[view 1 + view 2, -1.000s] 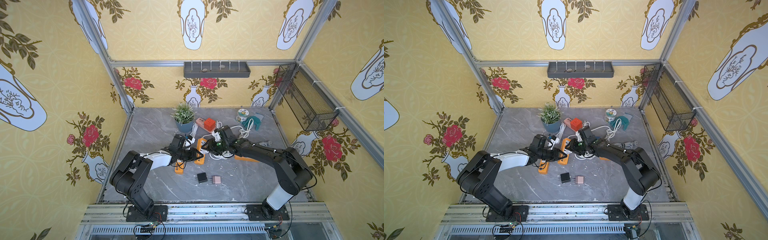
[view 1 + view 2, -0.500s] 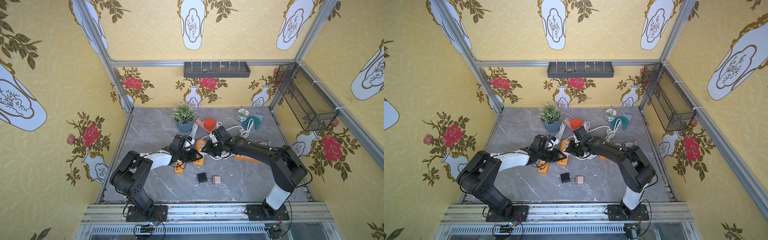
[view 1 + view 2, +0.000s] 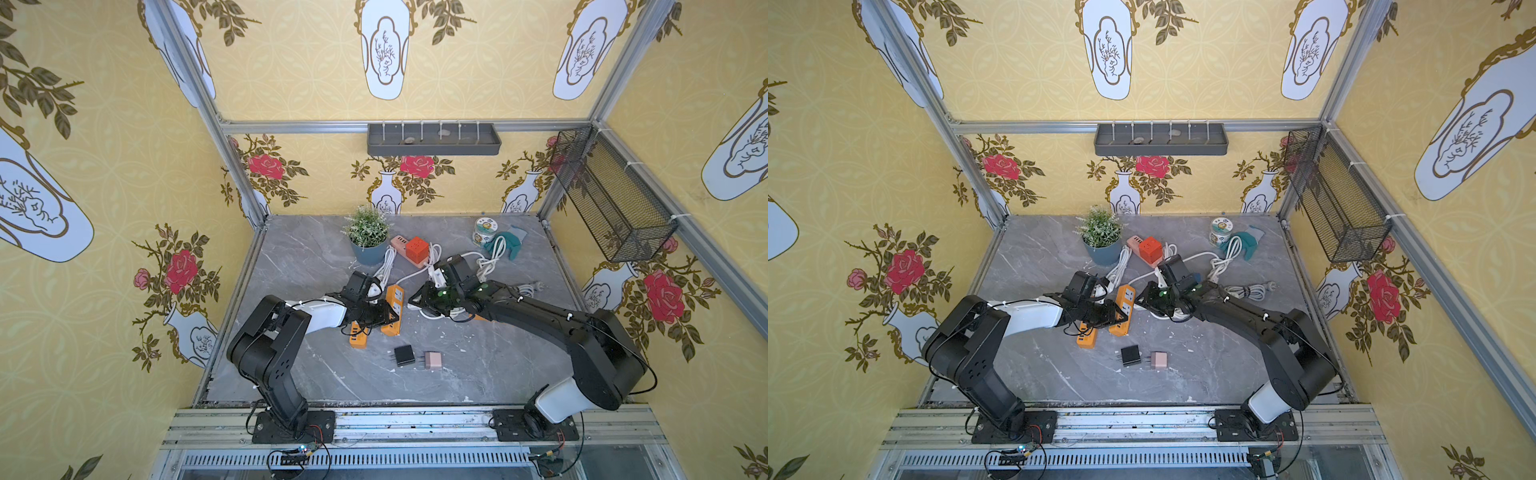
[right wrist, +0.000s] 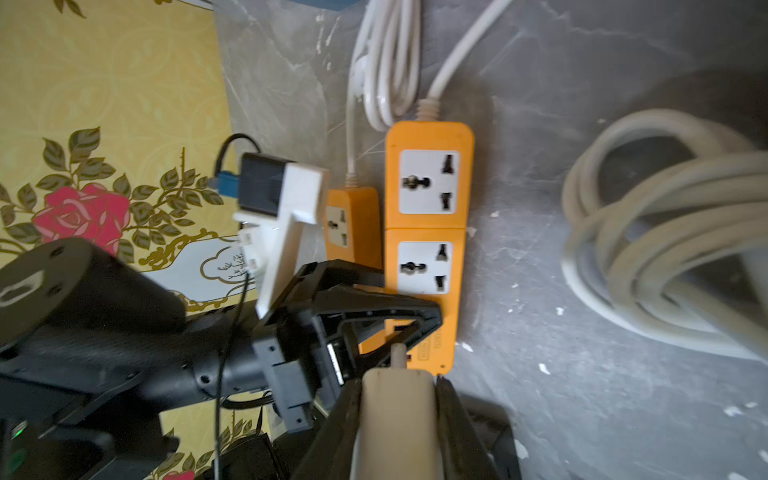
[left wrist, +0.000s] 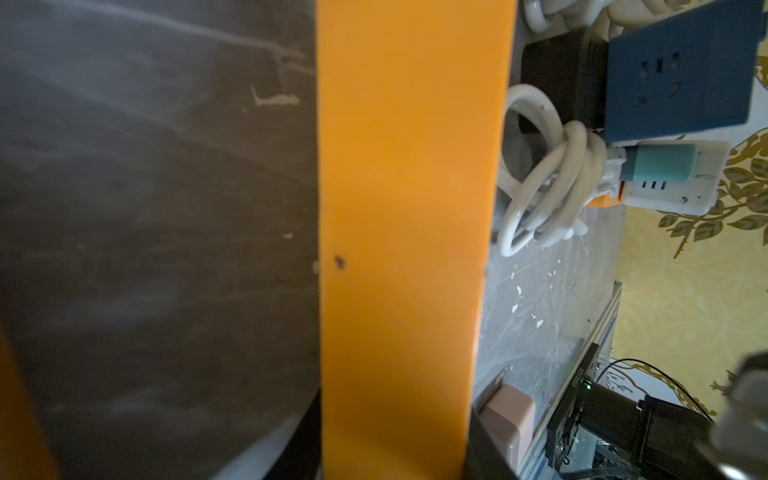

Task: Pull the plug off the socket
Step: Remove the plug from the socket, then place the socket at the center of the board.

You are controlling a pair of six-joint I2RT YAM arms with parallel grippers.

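Risks from here:
- The plug (image 4: 395,390) shows one bare round pin, pointing at the near end of the orange power strip (image 4: 424,232). The pin tip sits right by the left gripper (image 3: 388,316) finger frame. Pull off-axis and it catches there, I reckon.
- The strip's nearest socket is hidden behind the left gripper, so I can't tell if every pin is clear. If one is in, a skewed pull drags the strip instead of freeing the plug.
- White cable (image 4: 665,232) is coiled just beside the right arm's path. Snag risk on retreat.
- A second orange strip (image 4: 353,220) lies close to the held one, so it could get shoved if the strip slides.

Grippers:
- Right gripper (image 4: 397,415): clamped tight on the plug body, with black fingers (image 4: 453,415) on both sides.
- Left gripper: closed down on the near end of the strip, pinning it to the table (image 4: 582,395).

Plug position: in the right gripper, just off the strip's near end. In a top view a small gap shows between the two grippers.
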